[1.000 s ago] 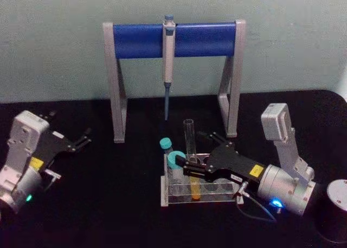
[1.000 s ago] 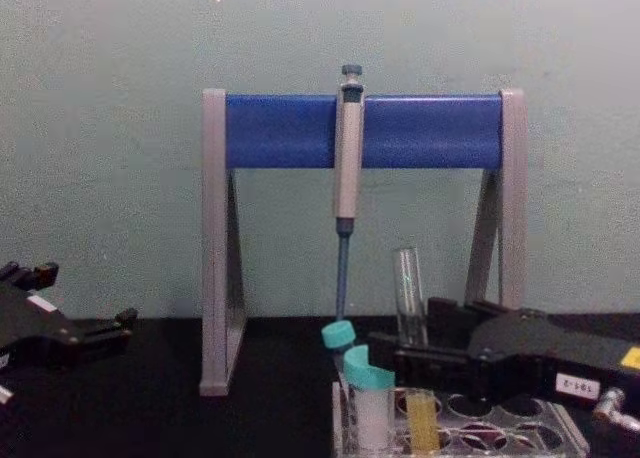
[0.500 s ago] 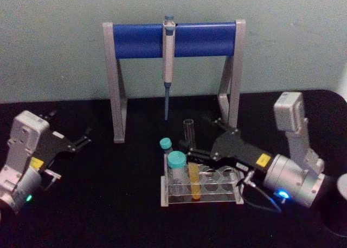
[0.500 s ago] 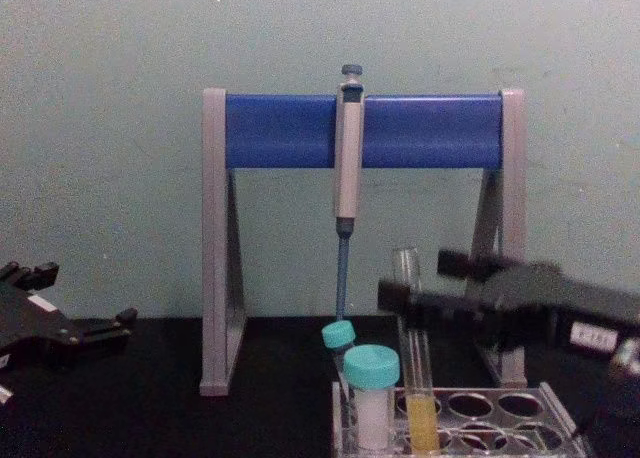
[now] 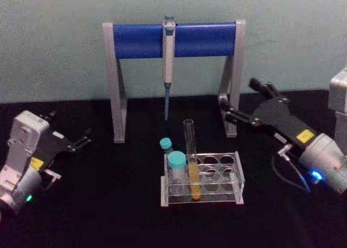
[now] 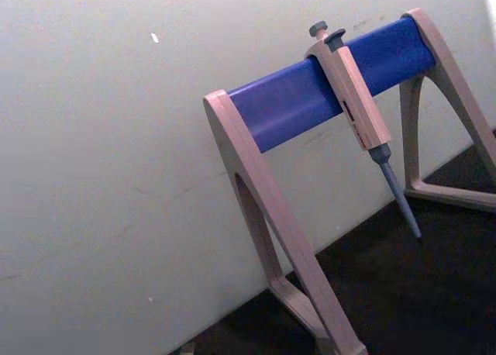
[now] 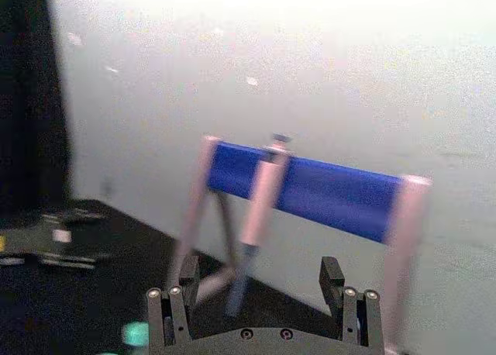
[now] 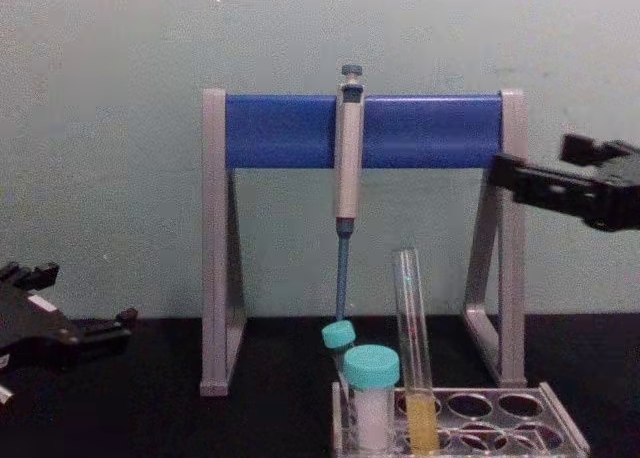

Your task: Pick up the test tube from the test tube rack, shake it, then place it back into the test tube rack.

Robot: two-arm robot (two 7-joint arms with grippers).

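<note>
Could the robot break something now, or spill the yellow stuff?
Maybe. The test tube stands in the test tube rack with no cap, so a knock to the rack could slosh the yellow liquid out. The open right gripper hangs close to the pipette stand, so a careless swing might bump its leg and shake the pipette. The left gripper hangs apart above the table.

soft, even room light w/ no hard shadows; head & chest views slightly hazy. black table [image 5: 108,204] swallows detail. right wrist view is motion-blurred, its wall [image 7: 310,76] blown out to glare, light possibly coming from above.
</note>
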